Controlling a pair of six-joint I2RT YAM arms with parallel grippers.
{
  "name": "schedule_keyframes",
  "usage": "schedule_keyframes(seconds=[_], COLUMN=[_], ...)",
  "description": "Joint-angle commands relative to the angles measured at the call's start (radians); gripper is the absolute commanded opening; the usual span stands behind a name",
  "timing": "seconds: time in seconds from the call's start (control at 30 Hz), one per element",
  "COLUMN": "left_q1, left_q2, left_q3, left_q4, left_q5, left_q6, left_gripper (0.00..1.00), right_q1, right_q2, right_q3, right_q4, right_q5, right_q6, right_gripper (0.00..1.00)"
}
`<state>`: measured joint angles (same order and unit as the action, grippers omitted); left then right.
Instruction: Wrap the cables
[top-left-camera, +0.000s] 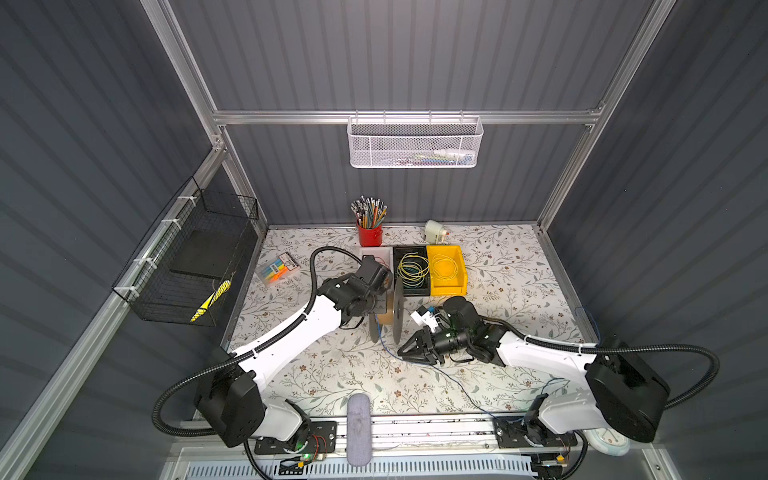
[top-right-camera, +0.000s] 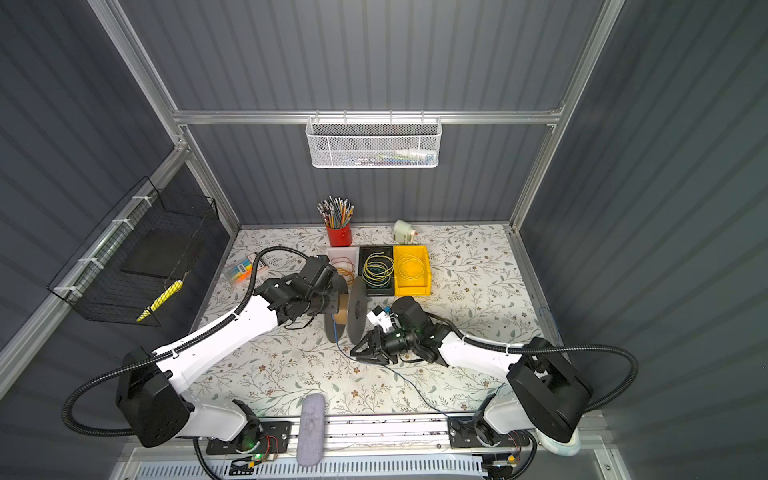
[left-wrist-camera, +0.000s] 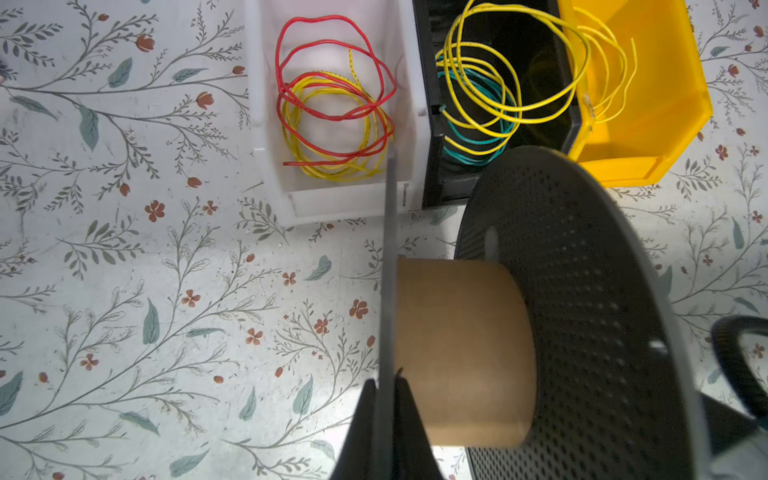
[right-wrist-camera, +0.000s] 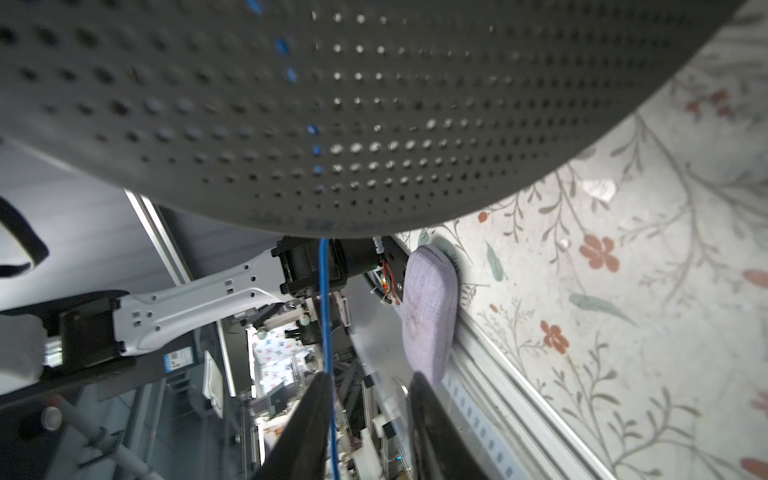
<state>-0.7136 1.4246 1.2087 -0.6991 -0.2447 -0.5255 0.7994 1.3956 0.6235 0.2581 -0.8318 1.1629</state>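
I have the left gripper (left-wrist-camera: 388, 382) pinched tight on the thin, edge-on flange of the dark grey perforated plastic spool with a brown cardboard core (left-wrist-camera: 461, 353). The spool stands upright on edge at the middle of the floral-patterned tabletop (top-left-camera: 332, 374). My right gripper (right-wrist-camera: 368, 378) sits at about 4 o'clock from the spool, well above the table, with its fingers spread and a clear gap between them. The long thin bright blue insulated wire (right-wrist-camera: 323, 291) runs along the inner face of one finger, not squeezed. In both top views the wire drops from the spool's near side, passes the right gripper and trails across the table toward 5 o'clock, as far as the front rail. At 1 o'clock from the spool sits a black plastic bin (top-left-camera: 411, 292) holding yellow and green wire loops.
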Motion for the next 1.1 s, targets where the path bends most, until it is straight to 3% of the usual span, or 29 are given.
schedule_keyframes(seconds=[0.0,0.13,0.2,0.33,0.43,0.6,0.7,0.8,1.07], left_q1=[0.005,0.005,0.005,0.005,0.005,0.005,0.005,0.005,0.006], left_q2=[-0.002,0.002,0.004,0.007,0.002,-0.006,-0.002,-0.001,-0.003], left_q3=[0.062,0.098,0.111,0.130,0.142,0.172,0.190,0.196,0.247], left_q4=[-0.026,-0.055,-0.062,-0.076,-0.083,-0.111,-0.126,-0.125,-0.152], left_q5=[-0.011,-0.038,-0.050,-0.055,-0.051,-0.052,-0.048,-0.023,0.037], left_q6=[0.018,0.037,0.048,0.066,0.082,0.099,0.103,0.104,0.129], left_gripper=[0.00,0.00,0.00,0.00,0.00,0.00,0.00,0.00,0.00], right_q1=[0.022,0.048,0.042,-0.021,-0.100,-0.075,0.010,0.045,0.111], right_q2=[0.012,-0.001,-0.051,-0.175,-0.233,-0.270,-0.251,-0.249,-0.231], right_q3=[-0.006,-0.004,-0.005,0.135,0.211,0.247,0.316,0.312,0.304], right_q4=[0.080,0.079,-0.005,-0.533,-0.744,-0.749,-0.878,-0.891,-0.929], right_q5=[-0.063,-0.162,-0.170,-0.066,-0.023,-0.093,0.037,0.125,0.162], right_q6=[-0.008,-0.034,-0.090,-0.416,-0.532,-0.576,-0.684,-0.710,-0.776], right_gripper=[0.48,0.53,0.54,0.59,0.61,0.66,0.70,0.71,0.70])
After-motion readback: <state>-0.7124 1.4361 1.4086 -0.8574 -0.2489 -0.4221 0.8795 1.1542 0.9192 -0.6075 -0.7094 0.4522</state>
